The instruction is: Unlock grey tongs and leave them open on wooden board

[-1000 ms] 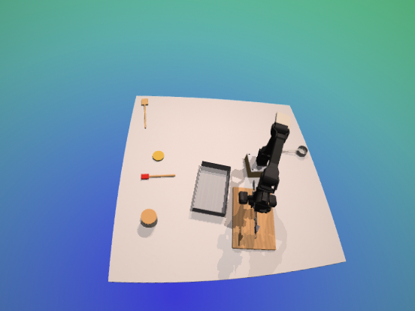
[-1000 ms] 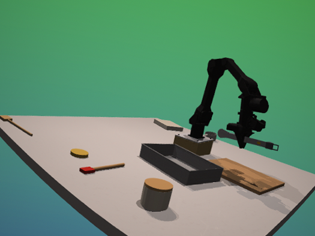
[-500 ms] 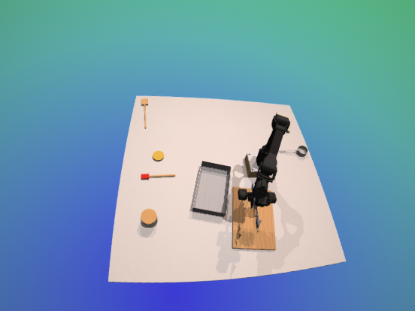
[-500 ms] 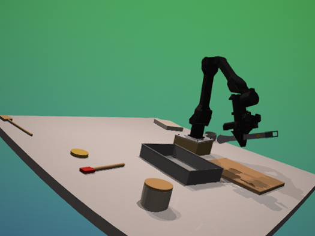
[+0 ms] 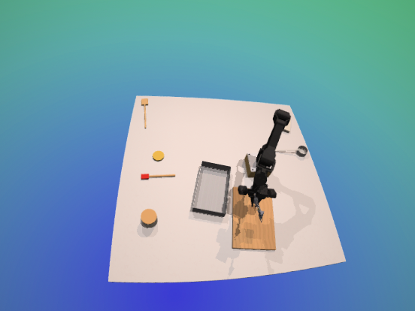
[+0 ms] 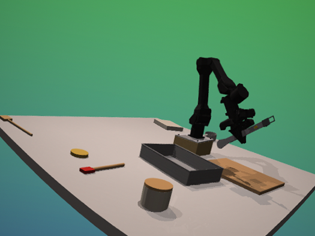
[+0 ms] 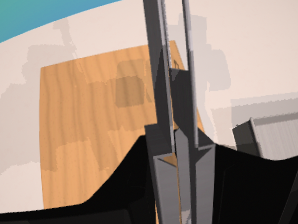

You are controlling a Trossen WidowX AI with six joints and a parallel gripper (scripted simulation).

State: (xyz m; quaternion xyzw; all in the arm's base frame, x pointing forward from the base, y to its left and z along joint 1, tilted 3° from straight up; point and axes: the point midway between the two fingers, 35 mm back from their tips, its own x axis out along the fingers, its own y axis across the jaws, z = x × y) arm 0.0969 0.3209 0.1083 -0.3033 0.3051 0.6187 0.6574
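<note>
Setting: a kitchen-style test bench. Evidence on the pale tabletop (image 6: 121, 205): a dark roasting tin (image 6: 186, 170), a wooden board (image 6: 249, 176), a red-headed spatula (image 6: 98, 168), a wooden spatula (image 6: 16, 125), a lidded canister (image 6: 156, 194). Backdrop is a plain green-blue gradient; no walls or furniture visible.
</note>
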